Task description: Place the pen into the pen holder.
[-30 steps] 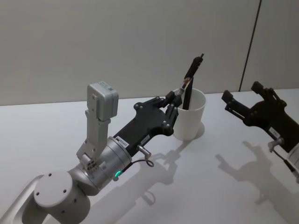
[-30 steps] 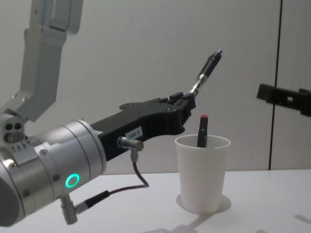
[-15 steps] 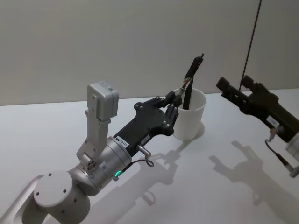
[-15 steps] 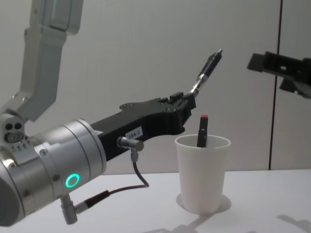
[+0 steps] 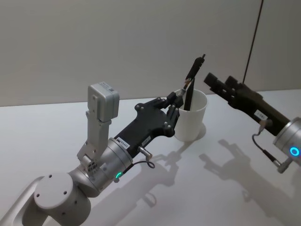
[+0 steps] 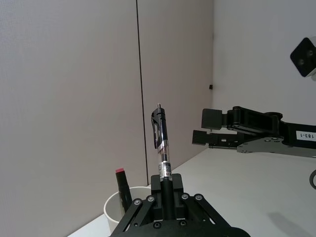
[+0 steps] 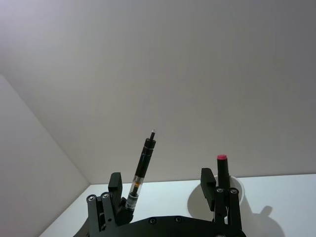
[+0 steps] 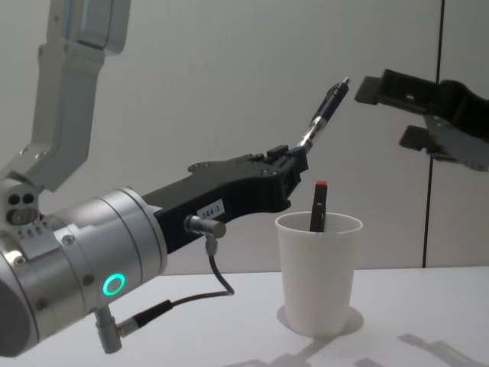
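Seeing the slim black click pen with a clear lower barrel [image 5: 193, 73] pinched by its bottom end in the left end effector [image 5: 180, 94], jaws narrow on it, just above the left side of the rim of the plain white tapered paper cup [image 5: 190, 120]. Not in the cup yet. Counting one red-capped black marker [image 8: 318, 205] already standing inside the cup, cap above the rim. Cup upright on the white tabletop [image 5: 56, 136].

Reading the pen's long axis as tilted: clip end up and leaning over the cup, lower end at the cup's left rim, whole free length above the grip.

Spotting the right end effector [image 5: 214, 81] spread wide and empty, above and right of the cup, about level with the pen's upper half, near it but apart. In the right wrist view, catching the pen framed farther off between the open fingers [image 7: 116, 185], closer to one of them.

Judging left as the nearer arm, since it has the pen. Guessing at either a handover of the free upper end to the right side, or a wrist roll to point the pen down into the cup mouth. Worth watching for a snag on the marker or a nudge tipping the light cup.
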